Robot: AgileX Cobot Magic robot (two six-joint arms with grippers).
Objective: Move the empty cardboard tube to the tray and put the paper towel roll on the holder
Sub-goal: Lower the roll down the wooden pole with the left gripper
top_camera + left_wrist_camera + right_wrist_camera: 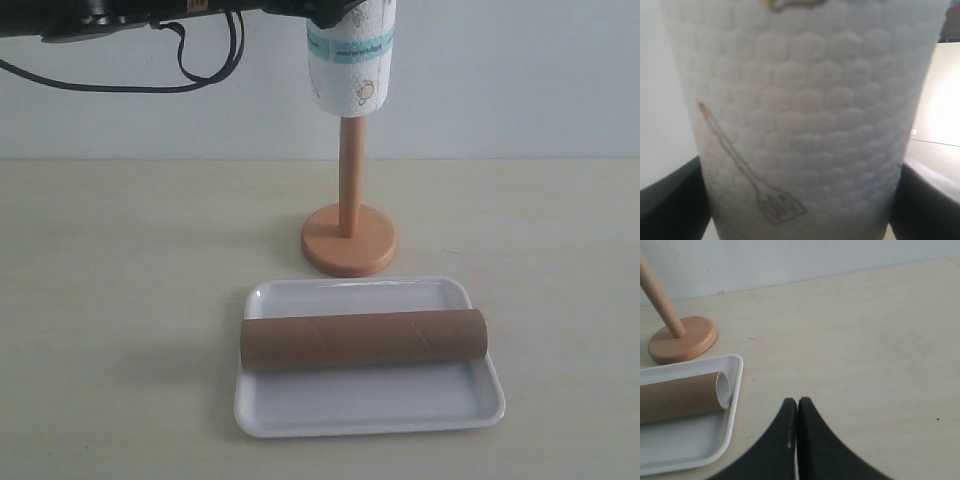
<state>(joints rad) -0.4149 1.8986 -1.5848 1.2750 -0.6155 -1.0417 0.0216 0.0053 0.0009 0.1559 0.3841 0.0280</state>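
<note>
While hanging over the holder [348, 240], paper towel roll [350, 60]: probably light, squashing easily.
Left end effector [800, 205]: clasping its sides.
Right end effector [797, 410]: resting clenched.

Ext. view: bright, even, diffuse light; only a faint soft shadow under empty cardboard tube [362, 338] on tray [370, 405]. Left wrist: paper towel roll [805, 125] too close, out of focus, shaded near jaws; bg beside it blown out. Right wrist: evenly lit, jaws black, edges soft.
</note>
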